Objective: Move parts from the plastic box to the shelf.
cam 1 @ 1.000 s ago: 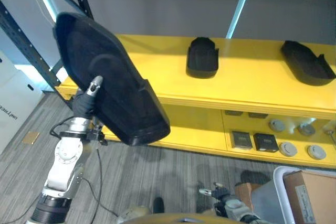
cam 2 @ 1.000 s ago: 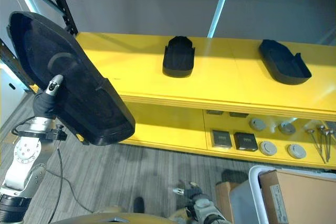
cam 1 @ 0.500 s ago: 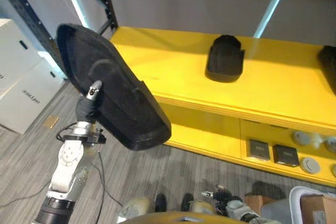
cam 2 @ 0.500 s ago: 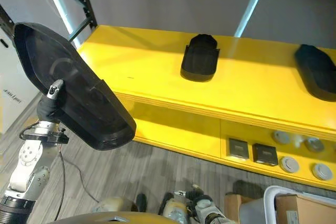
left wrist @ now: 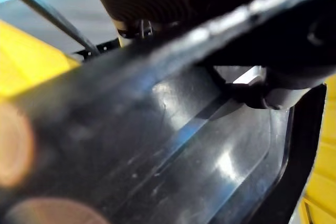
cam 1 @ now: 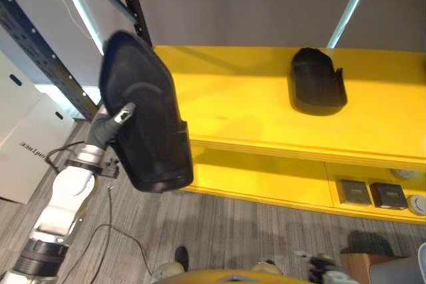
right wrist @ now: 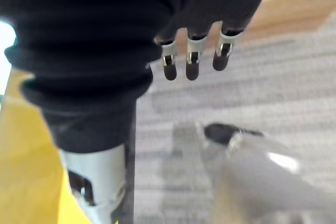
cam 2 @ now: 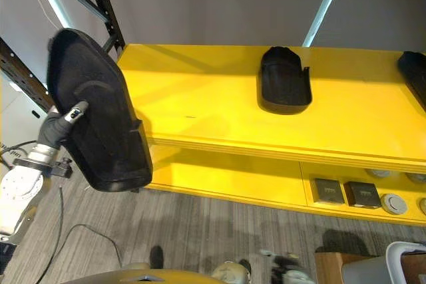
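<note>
At the left of the frame, the left robot hand (cam 1: 114, 119) is closed on a large black plastic part (cam 1: 145, 123), thumb over its face, holding it upright before the left end of the yellow shelf (cam 1: 253, 108). A smaller black part (cam 1: 317, 83) lies on the shelf at upper right. The right robot hand (right wrist: 193, 56) hangs above the floor (cam 1: 239, 231), fingers relaxed and holding nothing.

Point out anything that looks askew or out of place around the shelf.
The large black part hangs tilted in the air off the yellow shelf's end, gripped by the left hand and not yet set down. The smaller black part lies flat on the shelf top. Nothing looks spilled or damaged.
</note>
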`<state>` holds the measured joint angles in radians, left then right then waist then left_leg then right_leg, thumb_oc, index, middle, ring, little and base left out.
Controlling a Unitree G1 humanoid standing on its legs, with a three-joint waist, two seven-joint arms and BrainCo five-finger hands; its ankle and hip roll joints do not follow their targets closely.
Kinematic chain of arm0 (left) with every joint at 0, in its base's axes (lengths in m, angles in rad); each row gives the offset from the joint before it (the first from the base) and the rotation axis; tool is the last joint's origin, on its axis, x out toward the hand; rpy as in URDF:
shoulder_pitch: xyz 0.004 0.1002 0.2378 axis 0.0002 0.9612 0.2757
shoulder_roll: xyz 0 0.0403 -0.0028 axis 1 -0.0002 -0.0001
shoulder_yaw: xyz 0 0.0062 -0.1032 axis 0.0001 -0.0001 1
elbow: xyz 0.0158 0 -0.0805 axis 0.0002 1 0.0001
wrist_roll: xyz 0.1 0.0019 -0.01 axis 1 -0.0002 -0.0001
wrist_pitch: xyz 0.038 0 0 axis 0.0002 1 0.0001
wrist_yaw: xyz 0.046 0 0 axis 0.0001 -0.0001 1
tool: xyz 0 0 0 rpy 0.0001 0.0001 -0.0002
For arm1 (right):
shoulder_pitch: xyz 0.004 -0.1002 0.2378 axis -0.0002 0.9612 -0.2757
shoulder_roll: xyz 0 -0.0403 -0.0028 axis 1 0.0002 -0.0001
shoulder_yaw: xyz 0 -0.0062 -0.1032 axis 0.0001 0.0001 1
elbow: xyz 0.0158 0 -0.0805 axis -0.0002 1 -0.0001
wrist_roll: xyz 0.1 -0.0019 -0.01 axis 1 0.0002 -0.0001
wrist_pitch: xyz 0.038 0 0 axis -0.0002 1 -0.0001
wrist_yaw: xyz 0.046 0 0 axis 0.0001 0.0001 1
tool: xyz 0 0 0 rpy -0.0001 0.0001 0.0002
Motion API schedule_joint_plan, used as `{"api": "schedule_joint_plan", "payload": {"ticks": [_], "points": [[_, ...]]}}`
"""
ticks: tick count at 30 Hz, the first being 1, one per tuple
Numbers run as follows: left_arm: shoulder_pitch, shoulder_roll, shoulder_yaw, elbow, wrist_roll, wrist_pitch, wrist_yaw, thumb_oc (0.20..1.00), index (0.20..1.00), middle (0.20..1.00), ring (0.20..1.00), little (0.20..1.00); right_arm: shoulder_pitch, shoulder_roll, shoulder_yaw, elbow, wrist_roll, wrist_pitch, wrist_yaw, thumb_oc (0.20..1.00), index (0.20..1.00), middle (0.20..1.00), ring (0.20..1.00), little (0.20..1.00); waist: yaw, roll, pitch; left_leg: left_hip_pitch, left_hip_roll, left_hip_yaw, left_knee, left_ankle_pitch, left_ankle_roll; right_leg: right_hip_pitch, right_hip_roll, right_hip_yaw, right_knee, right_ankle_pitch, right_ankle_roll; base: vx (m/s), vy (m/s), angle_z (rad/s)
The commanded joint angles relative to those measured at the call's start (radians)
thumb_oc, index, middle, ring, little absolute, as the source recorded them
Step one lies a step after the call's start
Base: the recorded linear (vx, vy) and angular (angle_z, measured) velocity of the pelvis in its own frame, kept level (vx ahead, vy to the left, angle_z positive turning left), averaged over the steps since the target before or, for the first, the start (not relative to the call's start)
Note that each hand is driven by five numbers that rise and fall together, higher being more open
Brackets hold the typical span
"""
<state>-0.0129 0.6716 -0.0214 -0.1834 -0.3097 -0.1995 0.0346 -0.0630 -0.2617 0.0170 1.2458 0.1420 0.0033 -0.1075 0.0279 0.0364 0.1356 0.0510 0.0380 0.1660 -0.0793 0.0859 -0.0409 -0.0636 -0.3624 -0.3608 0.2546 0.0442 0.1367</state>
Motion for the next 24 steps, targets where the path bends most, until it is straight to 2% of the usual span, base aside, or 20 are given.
{"api": "schedule_joint_plan", "payload": {"ticks": [1, 4, 7, 11, 13, 14, 19, 24], "points": [[-0.026, 0.018, 0.063, -0.055, 0.047, -0.047, 0.043, 0.200, 0.200, 0.200, 0.200, 0.200, -0.010, 0.035, 0.089, 0.008, -0.073, -0.021, 0.011, 1.000, 1.000, 1.000, 1.000, 1.000, -0.025, -0.002, -0.012, -0.012, 0.053, -0.044, -0.008, -0.109, -0.009, 0.010, 0.153, 0.080, -0.204, -0.013, 0.034, 0.15, 0.088, 0.02], [-0.032, 0.020, 0.075, -0.036, 0.063, -0.041, 0.055, 0.200, 0.200, 0.200, 0.200, 0.200, 0.003, 0.049, 0.107, 0.013, -0.096, -0.014, 0.017, 1.000, 1.000, 1.000, 1.000, 1.000, -0.032, -0.005, -0.014, -0.001, 0.057, -0.040, -0.008, -0.118, -0.011, 0.010, 0.183, 0.082, -0.270, -0.002, 0.038, 0.15, -0.014, -0.22], [-0.034, 0.004, 0.081, -0.005, 0.079, -0.038, 0.068, 0.200, 0.200, 0.200, 0.200, 0.200, 0.035, 0.051, 0.125, 0.023, -0.111, -0.010, 0.033, 1.000, 1.000, 1.000, 1.000, 1.000, -0.041, -0.022, -0.026, 0.013, 0.058, -0.038, -0.008, -0.122, -0.016, 0.041, 0.201, 0.132, -0.309, 0.003, 0.029, 0.17, -0.066, 0.10], [-0.071, -0.006, 0.078, 0.069, 0.010, -0.032, 0.070, 0.200, 0.200, 0.200, 0.200, 0.200, 0.052, 0.025, 0.135, -0.002, -0.122, -0.016, 0.042, 1.000, 1.000, 1.000, 1.000, 1.000, -0.065, -0.027, -0.038, 0.017, 0.076, -0.032, -0.008, -0.121, -0.029, 0.057, 0.221, 0.137, -0.342, 0.003, 0.021, 0.13, -0.071, -0.12], [-0.136, 0.025, 0.065, 0.156, -0.069, -0.030, 0.054, 0.200, 0.200, 0.200, 0.200, 0.200, 0.061, 0.011, 0.158, -0.014, -0.132, -0.020, 0.057, 1.000, 1.000, 1.000, 1.000, 1.000, -0.085, -0.025, -0.048, 0.008, 0.093, -0.023, -0.008, -0.119, -0.040, 0.043, 0.238, 0.146, -0.342, -0.012, 0.019, 0.08, -0.060, -0.11], [-0.139, 0.026, 0.063, 0.160, -0.071, -0.032, 0.053, 0.200, 0.200, 0.200, 0.200, 0.200, 0.061, 0.011, 0.157, -0.014, -0.132, -0.019, 0.057, 1.000, 1.000, 1.000, 1.000, 1.000, -0.084, -0.025, -0.048, 0.007, 0.093, -0.023, -0.008, -0.119, -0.040, 0.042, 0.238, 0.146, -0.342, -0.012, 0.019, 0.08, -0.043, -0.09], [-0.284, 0.136, 0.006, 0.285, -0.109, -0.017, 0.034, 0.200, 0.200, 0.200, 0.200, 0.200, 0.069, 0.007, 0.168, -0.009, -0.107, -0.023, 0.076, 1.000, 1.000, 1.000, 1.000, 1.000, -0.110, -0.019, -0.042, -0.006, 0.106, -0.013, -0.008, -0.117, -0.050, 0.028, 0.251, 0.162, -0.342, -0.018, 0.018, 0.04, -0.026, -0.09], [-0.409, 0.195, -0.050, 0.418, -0.148, -0.005, 0.041, 0.200, 0.200, 0.200, 0.200, 0.200, 0.071, 0.022, 0.204, 0.001, -0.112, -0.019, 0.089, 1.000, 1.000, 1.000, 1.000, 1.000, -0.126, -0.011, -0.033, -0.014, 0.108, 0.001, -0.008, -0.117, -0.052, 0.013, 0.258, 0.176, -0.342, -0.020, 0.020, 0.04, -0.001, -0.15]]}}
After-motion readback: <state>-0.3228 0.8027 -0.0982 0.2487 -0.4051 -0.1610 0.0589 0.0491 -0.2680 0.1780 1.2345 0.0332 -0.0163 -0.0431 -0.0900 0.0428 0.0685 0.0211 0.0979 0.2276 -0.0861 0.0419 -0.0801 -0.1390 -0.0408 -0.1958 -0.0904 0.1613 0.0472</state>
